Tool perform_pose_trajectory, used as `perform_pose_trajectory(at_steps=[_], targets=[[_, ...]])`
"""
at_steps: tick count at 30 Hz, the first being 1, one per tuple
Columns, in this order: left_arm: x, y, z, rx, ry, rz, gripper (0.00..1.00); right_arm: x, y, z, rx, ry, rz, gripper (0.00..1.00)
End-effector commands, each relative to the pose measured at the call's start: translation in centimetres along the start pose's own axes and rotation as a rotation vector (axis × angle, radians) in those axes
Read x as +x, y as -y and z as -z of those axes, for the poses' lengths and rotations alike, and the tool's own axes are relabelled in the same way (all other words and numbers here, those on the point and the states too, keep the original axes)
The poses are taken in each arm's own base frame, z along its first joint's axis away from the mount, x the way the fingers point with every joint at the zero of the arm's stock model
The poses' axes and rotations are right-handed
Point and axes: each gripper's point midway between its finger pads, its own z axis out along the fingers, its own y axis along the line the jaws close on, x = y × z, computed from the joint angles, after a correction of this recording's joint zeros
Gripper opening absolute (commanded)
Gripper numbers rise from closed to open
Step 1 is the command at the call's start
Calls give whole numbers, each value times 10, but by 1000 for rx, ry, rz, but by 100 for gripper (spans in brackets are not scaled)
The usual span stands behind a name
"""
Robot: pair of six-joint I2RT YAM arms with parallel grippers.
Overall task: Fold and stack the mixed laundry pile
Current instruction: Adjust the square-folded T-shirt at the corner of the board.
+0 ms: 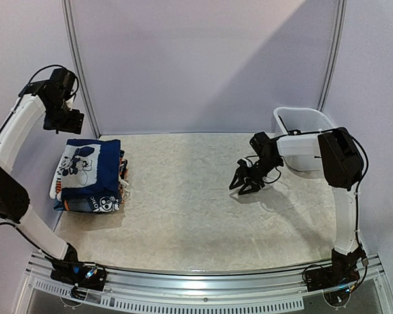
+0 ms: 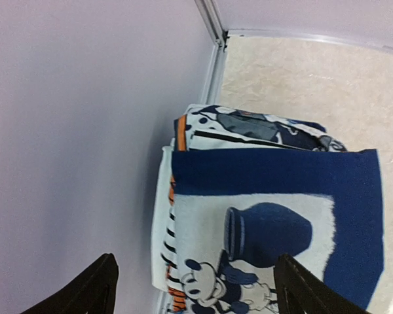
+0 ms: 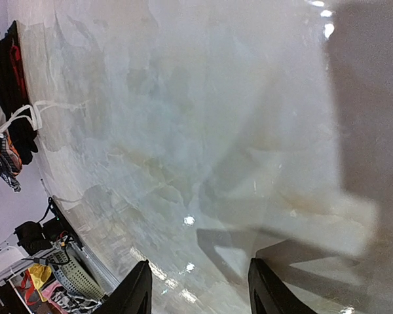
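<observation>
The laundry stack (image 1: 88,175) sat folded at the left edge of the table (image 1: 196,222), the left gripper (image 1: 64,122) above it and the right gripper (image 1: 247,183) over the middle both spread empty; stacking seemed unfinished, with the top cloth still to straighten.

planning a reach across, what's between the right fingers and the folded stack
Nothing: only bare table runs from the right fingers to the stack, as the top view shows.
</observation>
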Motion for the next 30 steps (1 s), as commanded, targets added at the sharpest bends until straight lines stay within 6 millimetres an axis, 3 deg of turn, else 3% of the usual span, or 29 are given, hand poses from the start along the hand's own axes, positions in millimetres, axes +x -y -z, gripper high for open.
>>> perform_pose_trajectory(at_steps=[1, 10, 14, 19, 30], targets=[[39, 37, 3, 189, -97, 154, 83, 3, -8, 0, -17, 12, 16, 50], [77, 68, -41, 252, -202, 229, 84, 18, 2, 1, 6, -2, 11, 50], [89, 62, -70, 190, -233, 217, 84, 24, 6, 3, 25, -14, 14, 50], [78, 46, -97, 147, -192, 170, 82, 28, 7, 7, 45, -23, 28, 50], [66, 54, -139, 175, -146, -65, 78, 33, 9, 9, 62, -47, 37, 50]])
